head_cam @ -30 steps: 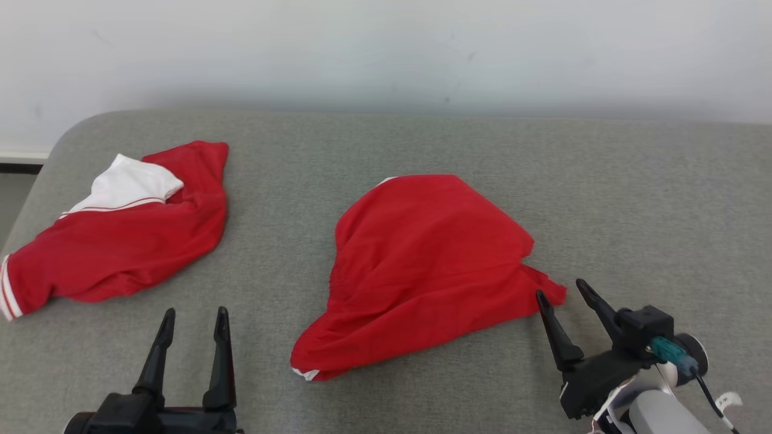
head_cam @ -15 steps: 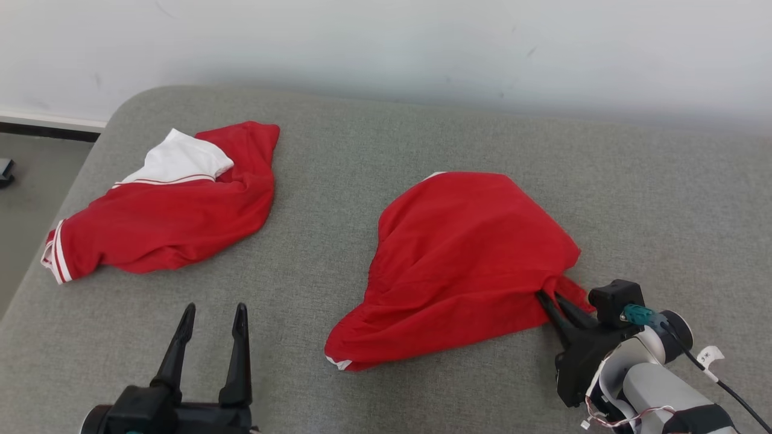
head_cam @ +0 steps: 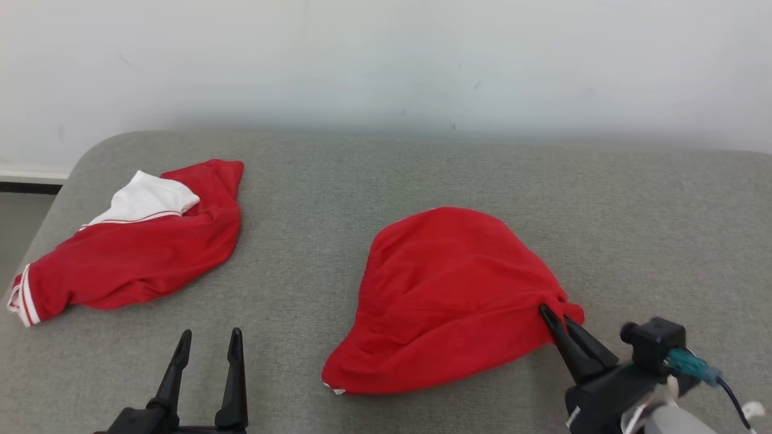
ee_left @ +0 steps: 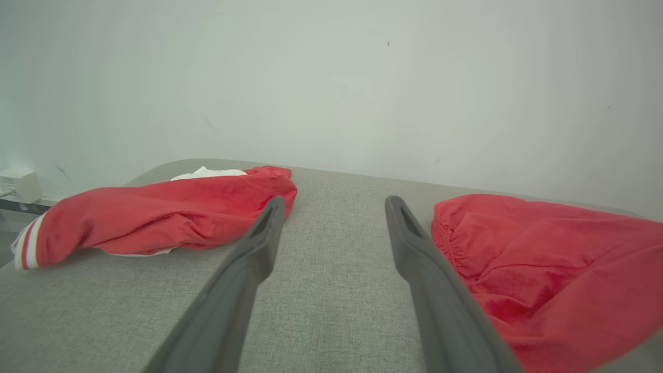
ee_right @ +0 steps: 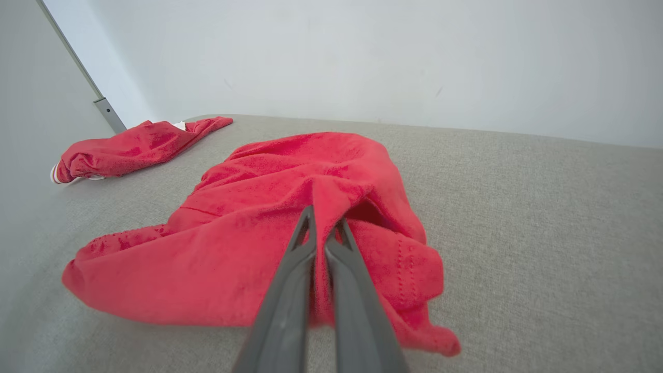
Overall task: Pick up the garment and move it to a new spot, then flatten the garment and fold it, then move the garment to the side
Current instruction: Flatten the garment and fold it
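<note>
Garment (head_cam: pixel 449 295): soft red crumpled mound

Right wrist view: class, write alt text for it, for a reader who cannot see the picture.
The right gripper has its two dark fingers pinched shut on a fold of a crumpled red garment lying on a grey fabric surface. A second red garment with white trim lies farther off at the left, before a pale wall.
</note>
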Available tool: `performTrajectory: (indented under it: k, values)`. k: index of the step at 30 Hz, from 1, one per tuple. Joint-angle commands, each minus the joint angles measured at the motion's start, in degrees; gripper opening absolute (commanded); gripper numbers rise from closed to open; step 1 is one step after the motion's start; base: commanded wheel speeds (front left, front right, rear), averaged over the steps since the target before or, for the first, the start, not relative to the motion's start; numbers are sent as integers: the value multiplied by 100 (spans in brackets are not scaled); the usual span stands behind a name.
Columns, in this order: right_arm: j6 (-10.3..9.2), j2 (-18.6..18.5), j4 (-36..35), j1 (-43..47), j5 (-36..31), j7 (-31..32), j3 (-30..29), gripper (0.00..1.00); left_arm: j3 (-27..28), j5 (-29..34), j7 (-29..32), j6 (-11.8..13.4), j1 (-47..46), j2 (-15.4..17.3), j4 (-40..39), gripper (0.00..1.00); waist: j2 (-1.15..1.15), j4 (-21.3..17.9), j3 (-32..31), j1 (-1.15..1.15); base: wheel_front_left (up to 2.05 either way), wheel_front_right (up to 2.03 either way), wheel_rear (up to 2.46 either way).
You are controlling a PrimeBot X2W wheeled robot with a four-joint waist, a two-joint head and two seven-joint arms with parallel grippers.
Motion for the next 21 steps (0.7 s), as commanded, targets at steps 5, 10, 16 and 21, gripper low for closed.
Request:
performTrajectory:
  k: [5, 10, 16, 21]
  values:
    - [-13, -115, -1069, 872, -165, 143, -687, 0, -20, -79, -19, -4, 115, -2, -87, 100, 0, -118, 21, 1, 0, 0, 0]
    - [-13, -76, -1682, 1223, -429, 536, -1186, 0, -59, -144, -19, -4, 51, -5, -81, 100, 0, -71, 115, 1, 0, 0, 0]
    - [-13, 74, -1832, 1038, -705, 837, -1458, 0, -142, -196, -19, 2, -57, -4, -53, 100, 0, 92, 226, 1, 0, 0, 0]
    - [-13, 237, -1501, 454, -934, 1104, -1401, 0, -230, -262, -19, 2, -226, -3, 21, 100, 0, 341, 384, 1, 0, 0, 0]
